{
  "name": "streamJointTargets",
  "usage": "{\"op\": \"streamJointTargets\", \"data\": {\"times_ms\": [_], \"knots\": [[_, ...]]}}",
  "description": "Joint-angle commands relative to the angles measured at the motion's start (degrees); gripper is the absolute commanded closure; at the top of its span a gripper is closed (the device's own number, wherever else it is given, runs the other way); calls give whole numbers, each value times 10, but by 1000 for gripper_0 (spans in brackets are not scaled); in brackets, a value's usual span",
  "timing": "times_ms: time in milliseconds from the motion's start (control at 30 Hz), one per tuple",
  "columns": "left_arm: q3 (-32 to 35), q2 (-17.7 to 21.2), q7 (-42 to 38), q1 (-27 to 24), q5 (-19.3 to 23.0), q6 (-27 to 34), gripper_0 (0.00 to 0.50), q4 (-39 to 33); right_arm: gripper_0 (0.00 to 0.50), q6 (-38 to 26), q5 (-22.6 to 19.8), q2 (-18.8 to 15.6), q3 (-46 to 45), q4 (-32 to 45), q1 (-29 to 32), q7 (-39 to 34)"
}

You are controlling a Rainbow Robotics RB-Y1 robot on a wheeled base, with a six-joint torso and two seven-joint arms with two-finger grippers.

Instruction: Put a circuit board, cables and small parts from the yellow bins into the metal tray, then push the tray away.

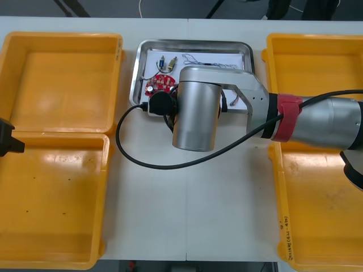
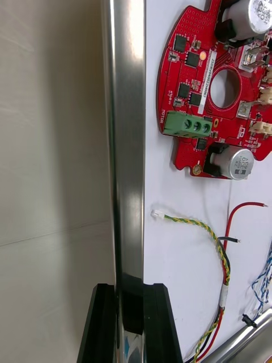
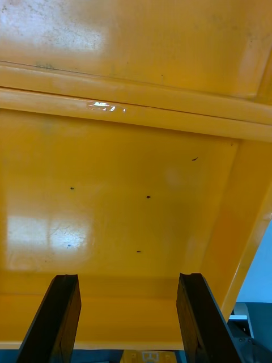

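- Pinching the near rim of the metal tray [image 2: 127, 142], my right gripper [image 2: 130, 288] has one black finger outside over the table [image 1: 187, 226] and one inside over the white liner, with the shiny rim held between them
- I see the round red circuit board [image 2: 212, 85] lying flat inside the tray, close to that same rim but farther along it, well clear of the fingers
- I find the red and yellow cable [image 2: 198, 224] on the liner between the board and the inner finger, with the blue and white cable [image 2: 262, 281] off to its side
- On the front camera my right arm reaches across the table to the tray's near rim
- My left gripper [image 3: 127, 281] hangs spread wide over the near left yellow bin [image 3: 136, 198], with nothing between its fingers
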State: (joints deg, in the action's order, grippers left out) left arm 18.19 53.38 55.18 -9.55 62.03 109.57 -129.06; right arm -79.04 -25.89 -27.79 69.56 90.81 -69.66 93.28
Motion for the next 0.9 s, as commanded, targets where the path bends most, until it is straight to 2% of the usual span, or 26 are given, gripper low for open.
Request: {"op": "streamJointTargets", "data": {"times_ms": [33,333,567,900], "knots": [[17,25,30,12,5,-3,0,-15,492,16,1,12,5,-11,-40,30],[17,25,30,12,5,-3,0,-15,491,45,1,12,5,-43,-59,42],[17,25,30,12,5,-3,0,-15,493,107,0,12,5,-81,-67,52],[17,25,30,12,5,-3,0,-15,490,139,-1,12,5,-114,-79,64]]}}
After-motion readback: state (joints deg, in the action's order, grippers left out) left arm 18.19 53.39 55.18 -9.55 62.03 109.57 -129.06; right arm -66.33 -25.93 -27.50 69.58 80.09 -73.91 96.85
